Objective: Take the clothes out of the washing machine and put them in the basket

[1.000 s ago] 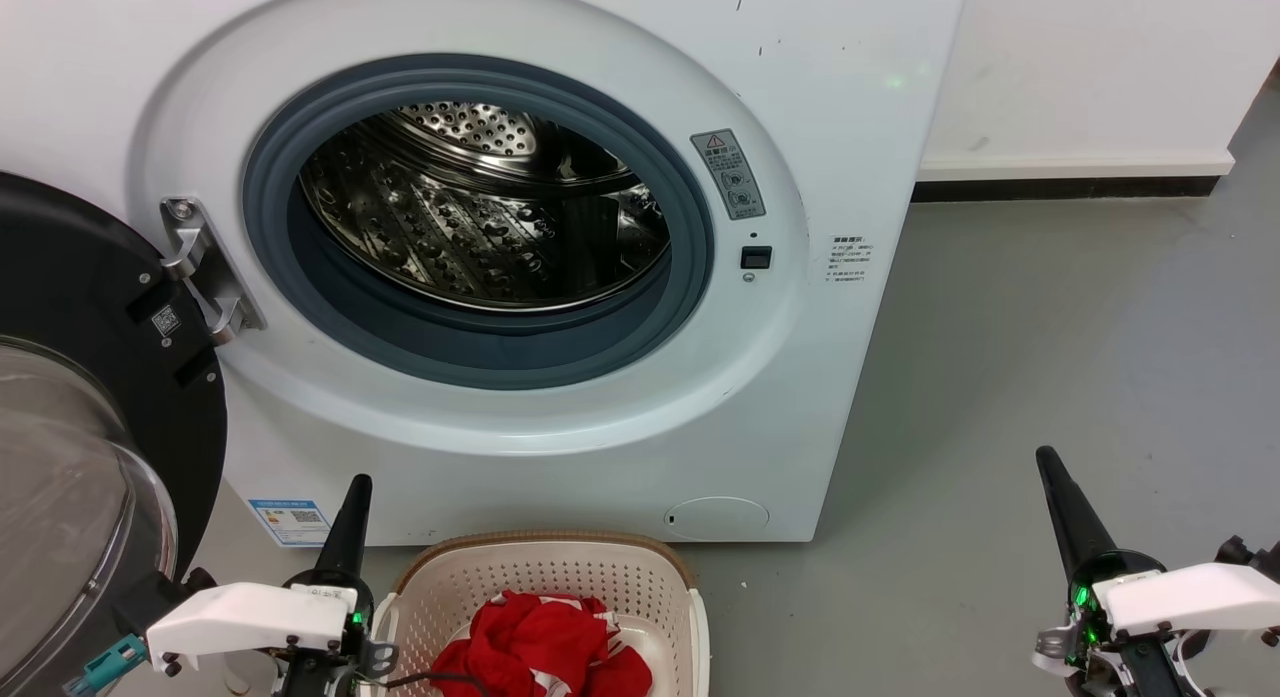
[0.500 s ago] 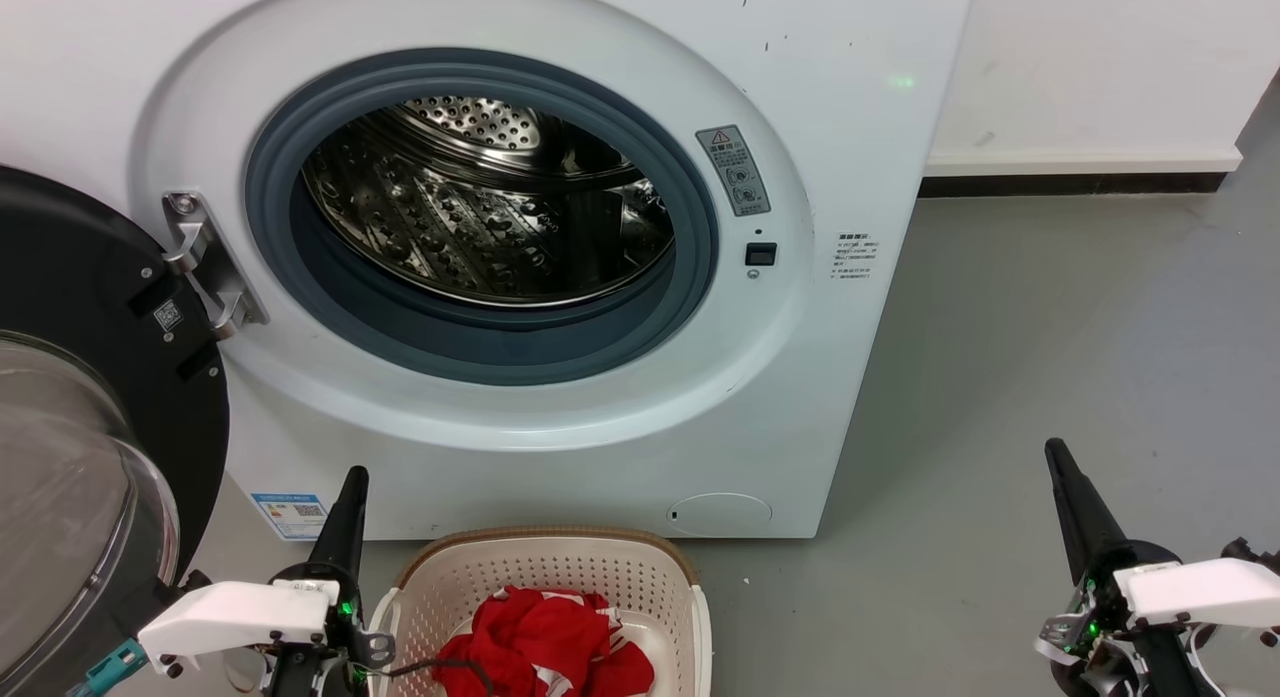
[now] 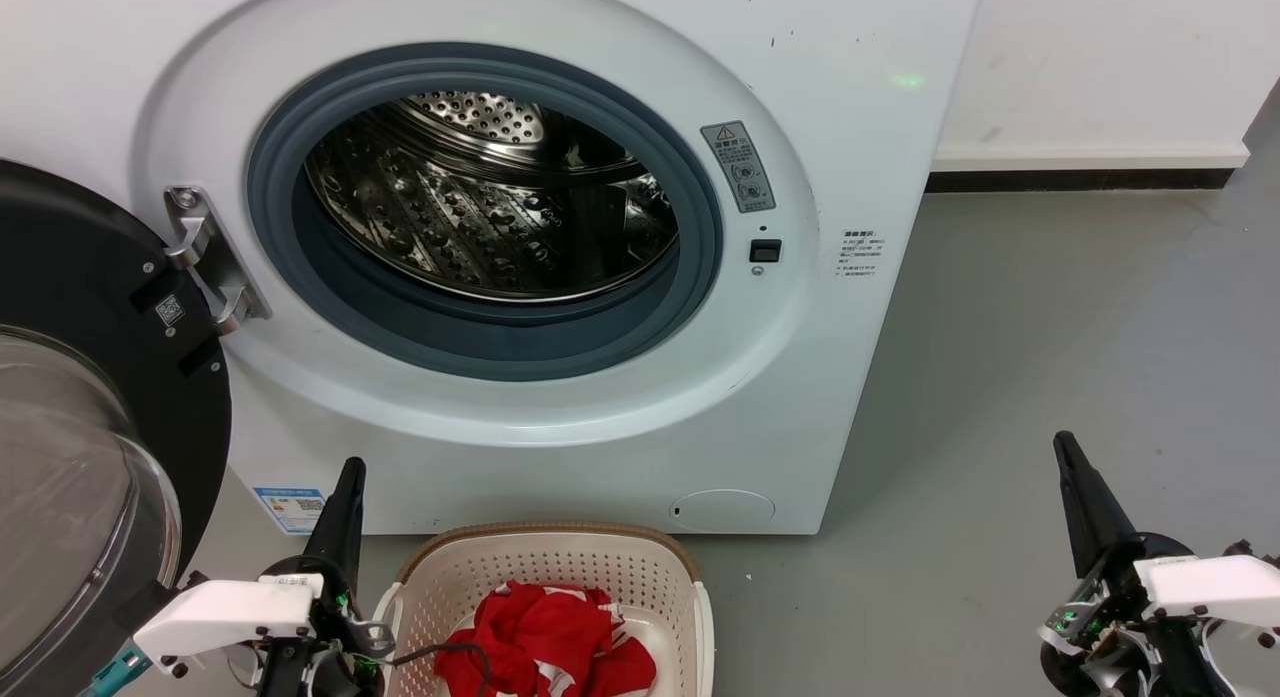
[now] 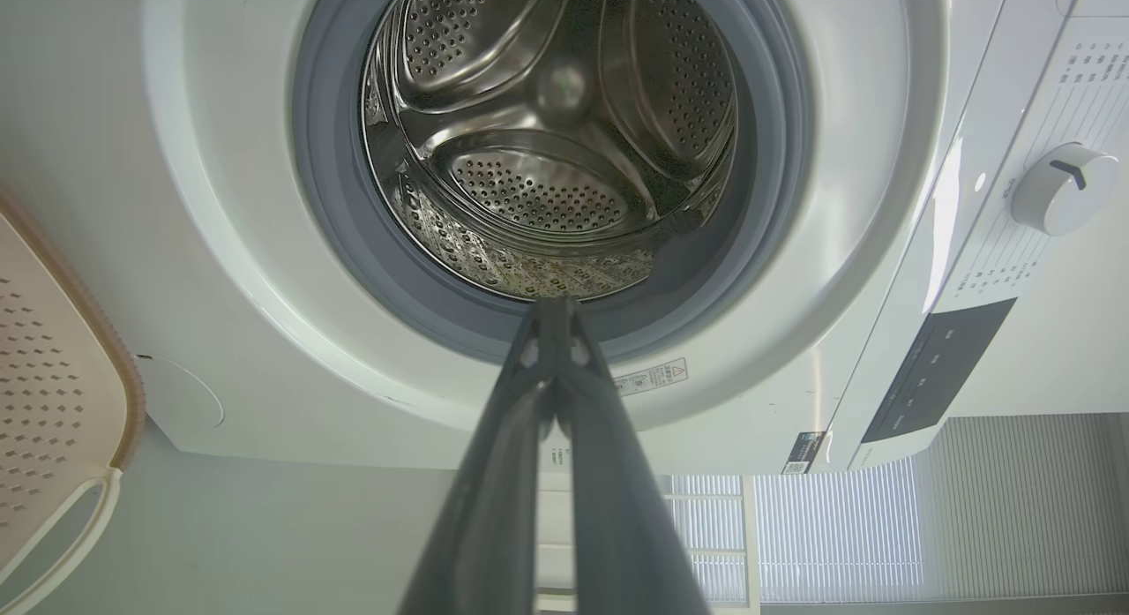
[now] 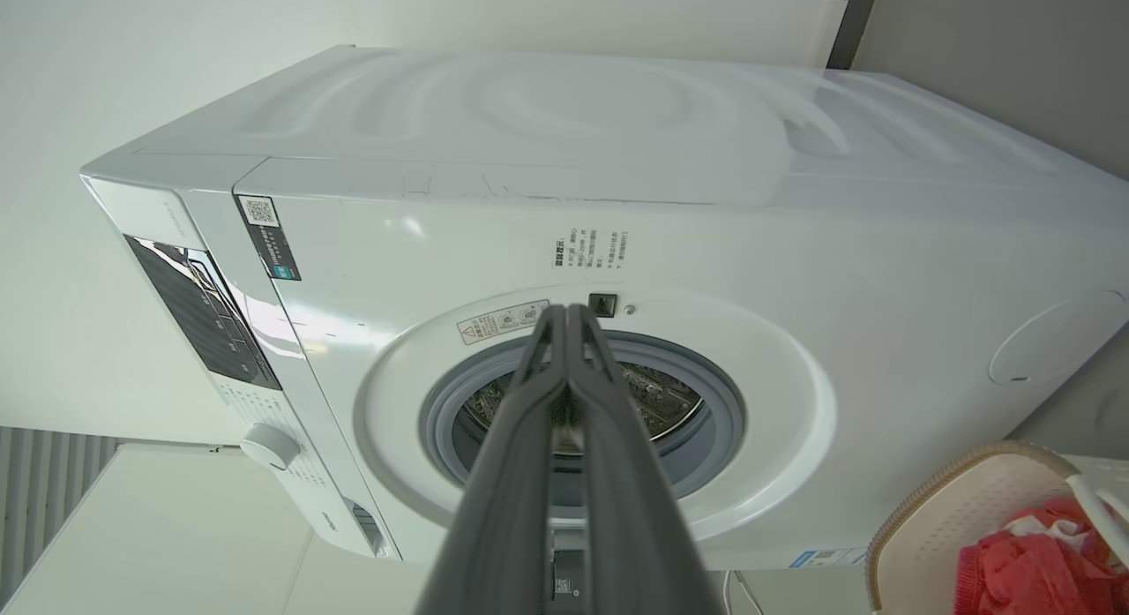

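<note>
The white washing machine point(image 3: 820, 127) fills the upper head view, its porthole open onto a shiny steel drum point(image 3: 480, 207) with no fabric visible inside; the drum point(image 4: 547, 138) looks bare in the left wrist view too. Red clothes point(image 3: 545, 642) with white trim lie bunched in the cream basket point(image 3: 560, 567) on the floor before the machine, seen again as clothes point(image 5: 1032, 562) in the basket point(image 5: 953, 500). My left gripper point(image 3: 350, 472) is shut, left of the basket, holding nothing. My right gripper point(image 3: 1063, 445) is shut, far right over bare floor. Both pairs of fingers point(image 4: 554, 311) point(image 5: 567, 313) press together.
The black-framed glass door point(image 3: 80, 457) hangs open at the left, close beside my left arm. Grey floor point(image 3: 1050, 327) stretches to the right of the machine up to a white wall with a dark skirting point(image 3: 1080, 182).
The whole head picture has shifted slightly, so the camera moved. Both grippers stay shut and sit a little further apart; the clothes in the basket have not moved.
</note>
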You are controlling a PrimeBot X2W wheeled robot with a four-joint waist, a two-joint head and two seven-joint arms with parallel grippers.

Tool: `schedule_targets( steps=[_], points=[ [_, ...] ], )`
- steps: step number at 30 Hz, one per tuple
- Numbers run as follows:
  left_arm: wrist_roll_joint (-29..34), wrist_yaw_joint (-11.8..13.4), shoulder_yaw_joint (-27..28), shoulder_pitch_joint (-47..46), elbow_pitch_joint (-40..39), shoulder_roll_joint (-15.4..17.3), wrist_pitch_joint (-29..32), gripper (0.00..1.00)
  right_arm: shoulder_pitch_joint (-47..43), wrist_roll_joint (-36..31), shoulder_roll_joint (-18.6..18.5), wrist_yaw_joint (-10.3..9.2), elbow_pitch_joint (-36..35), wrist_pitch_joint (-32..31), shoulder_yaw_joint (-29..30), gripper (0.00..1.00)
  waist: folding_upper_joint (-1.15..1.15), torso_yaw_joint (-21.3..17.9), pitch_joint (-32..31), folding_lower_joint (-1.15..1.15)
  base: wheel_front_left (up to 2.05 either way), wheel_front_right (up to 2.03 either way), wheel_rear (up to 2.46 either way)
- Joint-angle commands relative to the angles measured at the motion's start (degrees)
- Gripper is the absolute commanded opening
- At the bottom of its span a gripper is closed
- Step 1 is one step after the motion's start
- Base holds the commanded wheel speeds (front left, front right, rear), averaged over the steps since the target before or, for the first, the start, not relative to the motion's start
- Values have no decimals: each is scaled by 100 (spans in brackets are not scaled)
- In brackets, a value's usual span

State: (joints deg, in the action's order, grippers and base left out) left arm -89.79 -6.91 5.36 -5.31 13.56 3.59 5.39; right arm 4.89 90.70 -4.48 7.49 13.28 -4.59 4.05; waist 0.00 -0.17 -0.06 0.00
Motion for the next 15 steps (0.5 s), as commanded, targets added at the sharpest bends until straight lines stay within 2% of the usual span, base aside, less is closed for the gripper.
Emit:
schedule_targets(
  steps=[1, 7, 15],
  points=[
    [-119, -44, 26, -105, 26, -3, 40, 0, 138, 131, 8, 0, 33, -16, 19, 0, 0, 4, 5, 0, 0, 0, 0],
    [-337, -79, 70, -107, 64, -31, 77, 0, 152, 368, 16, 0, 86, -33, 52, 0, 0, 16, 23, 0, 0, 0, 0],
    [-305, -75, 76, -106, 57, -34, 86, 0, 156, 328, 32, 0, 80, -48, 70, 0, 0, 17, 24, 0, 0, 0, 0]
  ],
)
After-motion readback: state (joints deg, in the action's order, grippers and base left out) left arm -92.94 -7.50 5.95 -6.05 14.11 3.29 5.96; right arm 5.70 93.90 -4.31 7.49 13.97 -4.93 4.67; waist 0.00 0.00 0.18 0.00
